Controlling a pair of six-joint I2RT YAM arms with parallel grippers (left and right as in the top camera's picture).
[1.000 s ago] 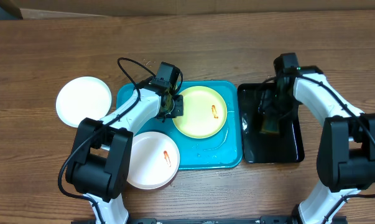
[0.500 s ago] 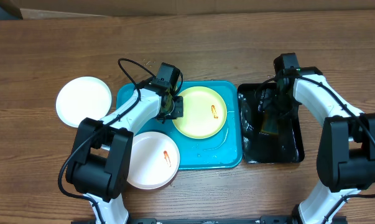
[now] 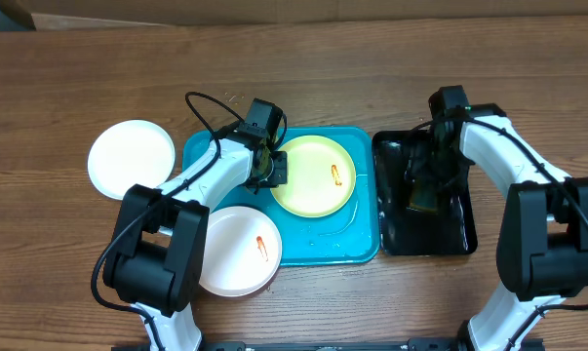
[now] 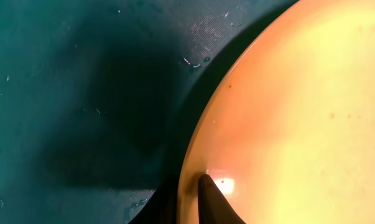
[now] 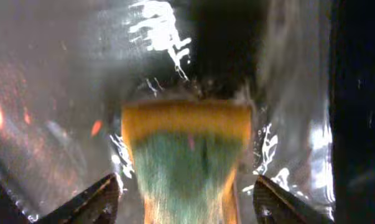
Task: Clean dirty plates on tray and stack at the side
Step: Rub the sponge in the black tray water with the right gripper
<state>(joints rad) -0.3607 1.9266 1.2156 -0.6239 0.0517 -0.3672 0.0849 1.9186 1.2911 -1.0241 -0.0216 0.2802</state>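
The turquoise tray (image 3: 206,153) holds a pale yellow-green plate (image 3: 308,180) with a red-orange smear (image 3: 337,175). My left gripper (image 3: 271,168) is shut on that plate's left rim. In the left wrist view, one finger (image 4: 211,200) lies on top of the rim (image 4: 190,162) and the other sits beneath it. A white smeared plate (image 3: 233,255) overlaps the tray's front left corner. A clean white plate (image 3: 131,159) rests on the table to the left. My right gripper (image 5: 187,190) stands open astride a yellow-and-green sponge (image 5: 187,146), with gaps on both sides.
The glossy black tray (image 3: 459,234) to the right of the turquoise tray is wet and holds the sponge (image 3: 425,200) under my right gripper (image 3: 427,185). A black cable (image 3: 201,102) loops behind the left arm. Bare wooden table (image 3: 294,68) lies beyond both trays.
The right gripper's jaws have widened and no longer press the sponge, which lies in the black tray. The left gripper and the plates have not visibly moved.
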